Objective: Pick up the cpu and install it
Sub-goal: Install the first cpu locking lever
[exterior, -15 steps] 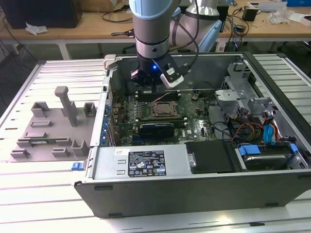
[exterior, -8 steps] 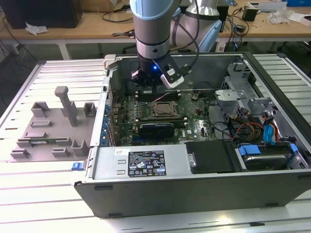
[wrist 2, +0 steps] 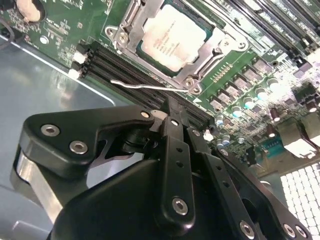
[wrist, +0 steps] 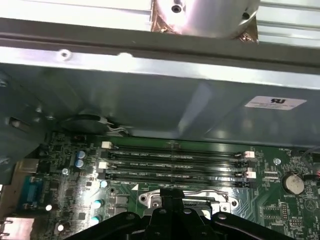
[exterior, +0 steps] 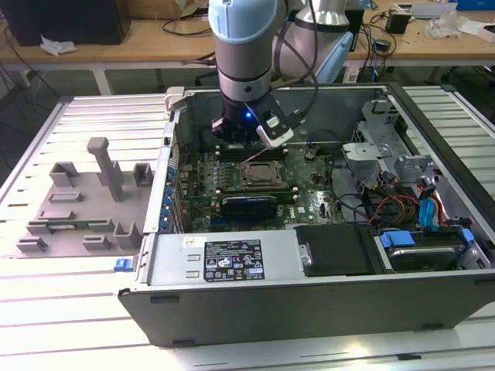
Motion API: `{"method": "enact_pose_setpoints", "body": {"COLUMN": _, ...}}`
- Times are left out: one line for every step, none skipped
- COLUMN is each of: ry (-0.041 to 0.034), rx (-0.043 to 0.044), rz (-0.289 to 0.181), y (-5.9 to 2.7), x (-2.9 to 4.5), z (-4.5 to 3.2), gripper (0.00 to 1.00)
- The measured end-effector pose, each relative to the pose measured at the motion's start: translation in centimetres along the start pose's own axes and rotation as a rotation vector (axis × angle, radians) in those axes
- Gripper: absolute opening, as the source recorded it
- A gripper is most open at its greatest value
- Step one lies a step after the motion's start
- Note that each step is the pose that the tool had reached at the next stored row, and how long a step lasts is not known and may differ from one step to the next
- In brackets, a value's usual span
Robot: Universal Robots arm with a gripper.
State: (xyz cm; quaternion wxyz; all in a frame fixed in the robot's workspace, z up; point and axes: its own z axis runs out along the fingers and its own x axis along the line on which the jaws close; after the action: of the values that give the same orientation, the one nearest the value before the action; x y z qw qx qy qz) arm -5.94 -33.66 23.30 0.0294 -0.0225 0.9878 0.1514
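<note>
The cpu [wrist 2: 172, 37], a silvery square chip, lies flat in the metal-framed socket [wrist 2: 220, 47] of the green motherboard [wrist 2: 65, 30]. In the exterior view the cpu [exterior: 259, 175] shows in the middle of the open computer case [exterior: 232, 305]. My gripper [wrist 2: 169, 107] hangs just above the board beside the socket, over the black memory slots [wrist 2: 125, 67]. Its black fingers [wrist 2: 172, 150] are shut together with nothing between them. A thin wire lever [wrist 2: 145, 86] lies between the fingertips and the socket. In the first wrist view the gripper [wrist: 172, 199] sits over the socket's edge.
Grey plastic fixture blocks [exterior: 85, 201] stand on the table at the exterior view's left. The case's back wall [wrist: 165, 100] rises close behind the memory slots [wrist: 175, 162]. A drive bay with coloured cables [exterior: 410, 209] fills the case's right side. A coin battery [wrist: 292, 183] sits on the board.
</note>
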Motion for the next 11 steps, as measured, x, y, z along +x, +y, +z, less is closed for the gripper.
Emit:
{"method": "enact_pose_setpoints", "body": {"ry": -0.0016, "rx": 0.0004, "rz": 0.005, "y": -0.03, "x": -0.06, "z": 0.07, "gripper": 0.11}}
{"method": "enact_pose_setpoints", "body": {"ry": -0.0034, "rx": 0.0007, "rz": 0.011, "y": -0.05, "x": -0.12, "z": 0.13, "gripper": 0.11}}
{"method": "enact_pose_setpoints", "body": {"ry": -0.0068, "rx": 0.0015, "rz": 0.022, "y": -0.07, "x": -0.16, "z": 0.21, "gripper": 0.11}}
{"method": "enact_pose_setpoints", "body": {"ry": -0.0143, "rx": 0.0033, "rz": 0.046, "y": -0.11, "x": -0.19, "z": 0.31, "gripper": 0.11}}
{"method": "enact_pose_setpoints", "body": {"ry": -0.0181, "rx": 0.0044, "rz": 0.058, "y": -0.12, "x": -0.23, "z": 0.35, "gripper": 0.11}}
{"method": "enact_pose_setpoints", "body": {"ry": -0.0206, "rx": 0.0055, "rz": 0.066, "y": -0.13, "x": -0.28, "z": 0.38, "gripper": 0.11}}
{"method": "enact_pose_setpoints", "body": {"ry": -0.0233, "rx": 0.0134, "rz": 0.075, "y": -0.12, "x": -0.39, "z": 0.42, "gripper": 0.11}}
{"method": "enact_pose_setpoints", "body": {"ry": -0.0234, "rx": 0.0233, "rz": 0.076, "y": -0.07, "x": -0.47, "z": 0.45, "gripper": 0.11}}
{"method": "enact_pose_setpoints", "body": {"ry": -0.0233, "rx": 0.0307, "rz": 0.077, "y": -0.04, "x": -0.54, "z": 0.48, "gripper": 0.11}}
{"method": "enact_pose_setpoints", "body": {"ry": -0.0233, "rx": 0.0356, "rz": 0.078, "y": 0.0, "x": -0.61, "z": 0.51, "gripper": 0.11}}
{"method": "enact_pose_setpoints", "body": {"ry": -0.0236, "rx": 0.0391, "rz": 0.079, "y": 0.11, "x": -0.77, "z": 0.59, "gripper": 0.11}}
